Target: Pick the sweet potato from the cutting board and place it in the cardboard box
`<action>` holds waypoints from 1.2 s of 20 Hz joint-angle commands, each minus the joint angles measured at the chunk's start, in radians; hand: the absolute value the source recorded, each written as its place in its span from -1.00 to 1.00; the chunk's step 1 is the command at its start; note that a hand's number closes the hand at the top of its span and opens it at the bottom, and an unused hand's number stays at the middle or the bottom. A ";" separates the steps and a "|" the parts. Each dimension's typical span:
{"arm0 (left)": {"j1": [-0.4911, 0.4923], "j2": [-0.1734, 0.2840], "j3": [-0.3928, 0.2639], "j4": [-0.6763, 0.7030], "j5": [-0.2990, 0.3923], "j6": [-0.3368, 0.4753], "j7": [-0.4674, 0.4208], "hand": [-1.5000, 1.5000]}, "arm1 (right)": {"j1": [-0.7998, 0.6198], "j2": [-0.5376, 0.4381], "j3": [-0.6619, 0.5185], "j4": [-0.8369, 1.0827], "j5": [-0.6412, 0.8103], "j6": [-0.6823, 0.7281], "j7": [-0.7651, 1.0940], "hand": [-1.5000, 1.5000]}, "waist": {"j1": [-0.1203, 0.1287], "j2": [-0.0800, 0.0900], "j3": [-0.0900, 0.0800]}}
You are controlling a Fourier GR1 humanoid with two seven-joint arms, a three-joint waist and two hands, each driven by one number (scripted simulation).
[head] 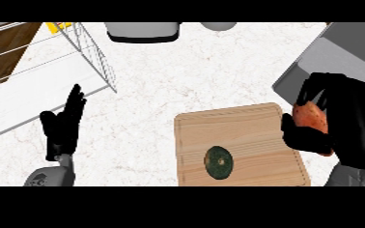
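Head view, right hand (314,125) fingers curled round sweet potato (311,118) past cutting board (239,145) edge, left hand (64,125) fingers straight

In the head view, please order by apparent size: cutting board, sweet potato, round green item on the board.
1. cutting board
2. sweet potato, partly hidden by the right hand
3. round green item, similar in size; ranking unsure

Steep head view over counter (178,77)

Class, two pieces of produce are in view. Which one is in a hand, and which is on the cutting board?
The orange sweet potato is in the right hand. The dark green round vegetable lies on the cutting board, untouched.
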 commanded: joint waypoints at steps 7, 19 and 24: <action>0.005 -0.025 -0.018 0.014 -0.020 0.010 -0.002 0.00 | -0.070 -0.178 -0.316 0.059 -0.082 -0.004 -0.153 1.00 | 0.003 0.003 0.001; 0.047 0.007 -0.007 -0.108 0.008 -0.027 0.068 0.00 | -0.215 -0.319 -0.531 0.691 -0.177 -0.320 -0.498 1.00 | 0.023 0.005 0.002; -0.002 0.000 -0.009 -0.039 -0.017 -0.012 0.028 0.00 | -0.208 -0.349 -0.572 0.983 -0.176 -0.521 -0.702 1.00 | 0.023 0.009 0.002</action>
